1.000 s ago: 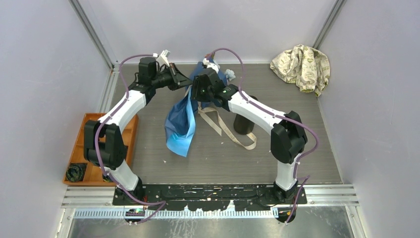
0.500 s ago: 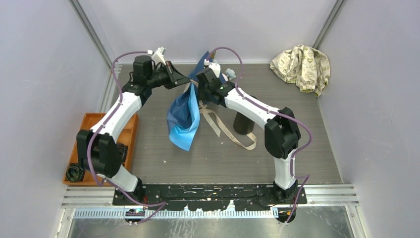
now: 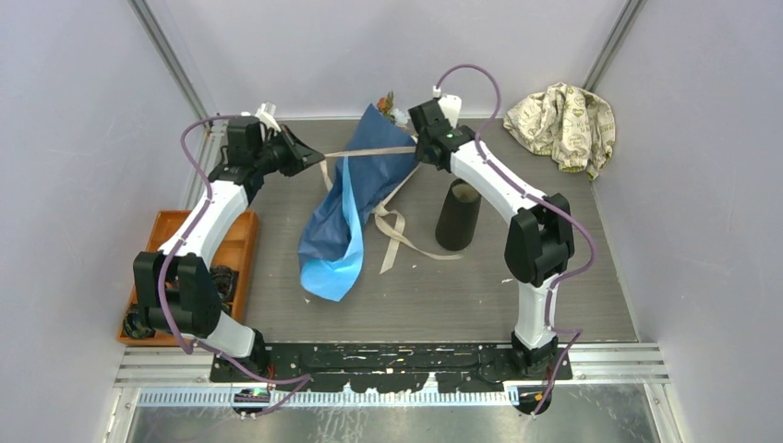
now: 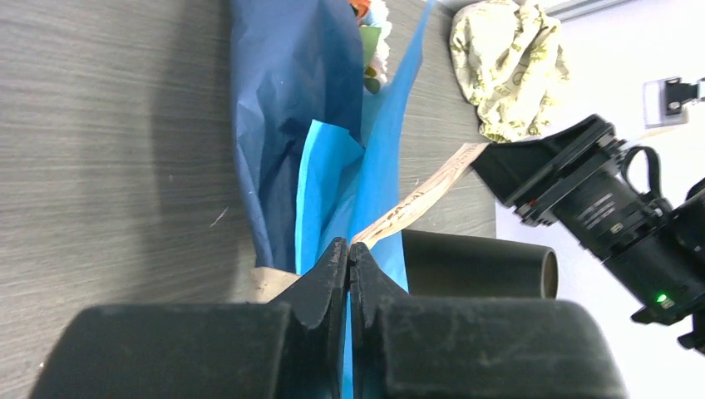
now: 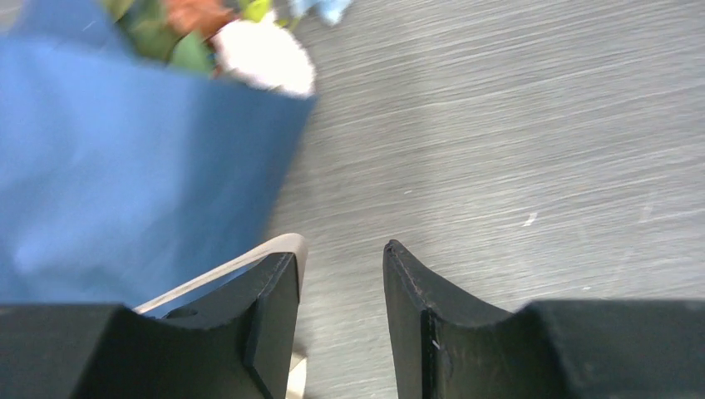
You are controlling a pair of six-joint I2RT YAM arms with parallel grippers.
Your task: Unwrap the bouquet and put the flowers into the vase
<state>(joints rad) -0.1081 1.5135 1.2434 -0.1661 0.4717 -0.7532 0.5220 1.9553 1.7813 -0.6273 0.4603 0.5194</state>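
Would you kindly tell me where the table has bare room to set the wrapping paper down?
Free: the near strip of the table between the tip of the bouquet, the vase and the arm bases; also the right side, nearer than the cloth. Crowded: the back middle, where the ribbon stretches from the left end effector to the right end effector.

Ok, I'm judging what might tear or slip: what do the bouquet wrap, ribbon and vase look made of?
The bouquet wrap: thin matte paper, by its sharp creases. The ribbon: flat beige band, probably fabric, since it loops limply. The vase: matte black without glare; plastic or ceramic, cannot tell.
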